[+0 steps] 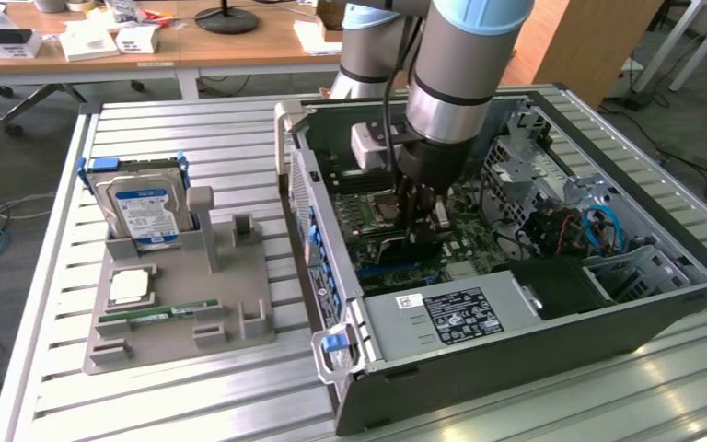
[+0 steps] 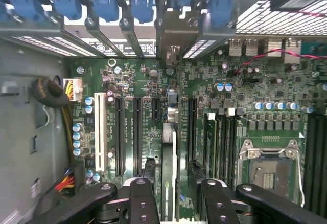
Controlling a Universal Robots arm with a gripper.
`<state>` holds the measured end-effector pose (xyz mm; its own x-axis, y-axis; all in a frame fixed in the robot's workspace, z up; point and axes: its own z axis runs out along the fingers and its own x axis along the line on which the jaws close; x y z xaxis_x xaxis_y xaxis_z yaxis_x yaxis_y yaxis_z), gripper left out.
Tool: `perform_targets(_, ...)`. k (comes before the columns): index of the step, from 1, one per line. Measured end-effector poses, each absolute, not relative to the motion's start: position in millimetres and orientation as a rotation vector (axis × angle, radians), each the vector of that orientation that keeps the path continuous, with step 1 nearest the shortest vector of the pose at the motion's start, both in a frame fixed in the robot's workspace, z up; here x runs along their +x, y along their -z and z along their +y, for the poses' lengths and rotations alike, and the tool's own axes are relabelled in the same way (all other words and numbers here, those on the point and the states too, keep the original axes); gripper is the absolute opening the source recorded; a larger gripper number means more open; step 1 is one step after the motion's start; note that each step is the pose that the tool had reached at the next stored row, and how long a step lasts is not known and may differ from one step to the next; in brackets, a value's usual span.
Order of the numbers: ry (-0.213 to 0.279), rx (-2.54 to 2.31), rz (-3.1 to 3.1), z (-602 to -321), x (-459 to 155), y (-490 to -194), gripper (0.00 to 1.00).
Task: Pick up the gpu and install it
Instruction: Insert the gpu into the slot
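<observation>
Now | pincer [image 2: 172, 166] open around gpu [image 2: 170, 147], card edge-on | over motherboard [image 2: 127, 81] slots | inside computer case [image 1: 550, 345], centre of exterior view

The end effector [image 2: 171, 185] is open around the gpu [image 2: 171, 142], edge-on between its dark fingers [image 2: 148, 178], over the green motherboard [image 2: 245, 86]. The card sits between black expansion slots [image 2: 137, 132], its bracket end toward the blue latches [image 2: 104, 4].
</observation>
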<state>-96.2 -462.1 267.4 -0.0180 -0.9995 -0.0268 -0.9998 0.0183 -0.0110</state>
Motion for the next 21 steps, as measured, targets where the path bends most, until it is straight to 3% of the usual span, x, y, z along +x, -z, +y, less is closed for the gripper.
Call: perform_targets(21,-0.017,-2.179,2.226,-462.1,-96.1,-327.6,0.39)
